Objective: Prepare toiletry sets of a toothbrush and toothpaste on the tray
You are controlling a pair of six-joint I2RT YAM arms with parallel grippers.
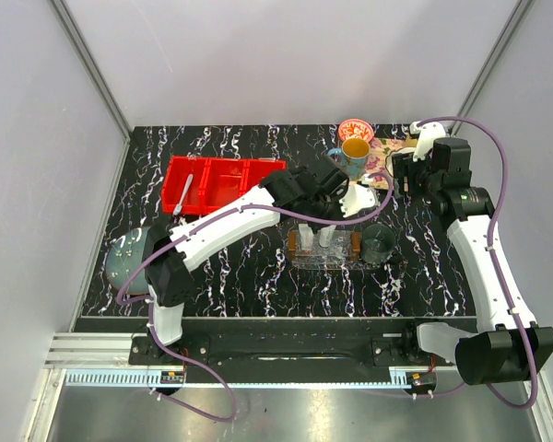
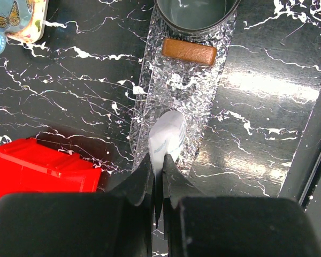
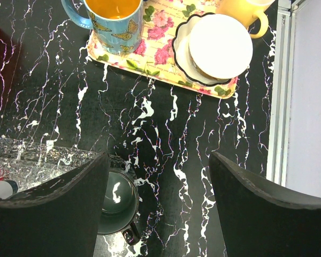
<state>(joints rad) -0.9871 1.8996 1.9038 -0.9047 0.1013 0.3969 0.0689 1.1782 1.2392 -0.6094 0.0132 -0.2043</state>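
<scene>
My left gripper [image 2: 158,160] is shut on the flat end of a white toothpaste [image 2: 167,136] tube, which hangs just over the clear tray [image 2: 184,91]. The tray [image 1: 324,263] lies mid-table with orange-brown ends. In the right wrist view, the capped end of another toothpaste [image 3: 0,188] shows inside the tray [image 3: 37,160]. A pale slim toothbrush [image 1: 185,192] lies in the left compartment of the red bin [image 1: 223,175]. My right gripper [image 3: 159,160] stands open over bare table between the tray and the floral tray, holding nothing.
A dark mug [image 1: 380,243] stands against the tray's right end. The floral tray [image 3: 150,59] at the back right carries a blue mug [image 3: 113,21], a yellow mug and a covered dish [image 3: 219,45]. A grey bowl [image 1: 124,258] sits at the left edge.
</scene>
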